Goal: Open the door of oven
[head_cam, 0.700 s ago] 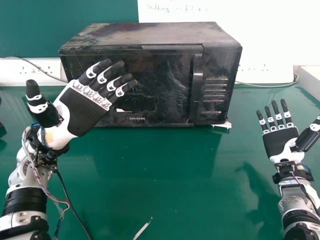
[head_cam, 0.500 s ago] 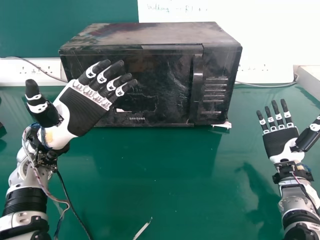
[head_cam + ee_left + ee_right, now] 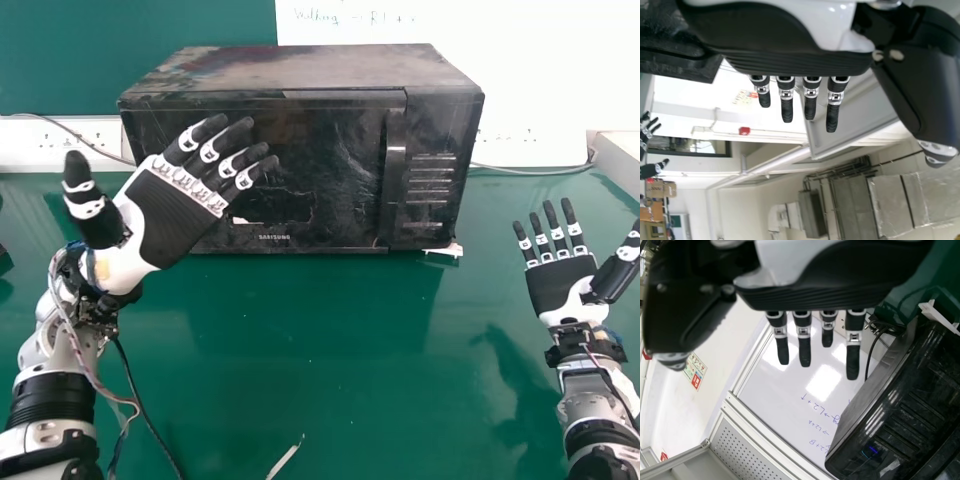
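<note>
Green table point(image 3: 320, 350), black oven point(image 3: 335, 170) behind straight fingers point(image 3: 234, 135) of left hand point(image 3: 170, 215), right hand point(image 3: 560, 283) open

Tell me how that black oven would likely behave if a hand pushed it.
The oven looks like a rigid, boxy shell, so it would probably not flex. Its wide, low body sits on the table, so tipping seems unlikely. The tabletop looks glossy, so a firm shove might make it slide.
</note>
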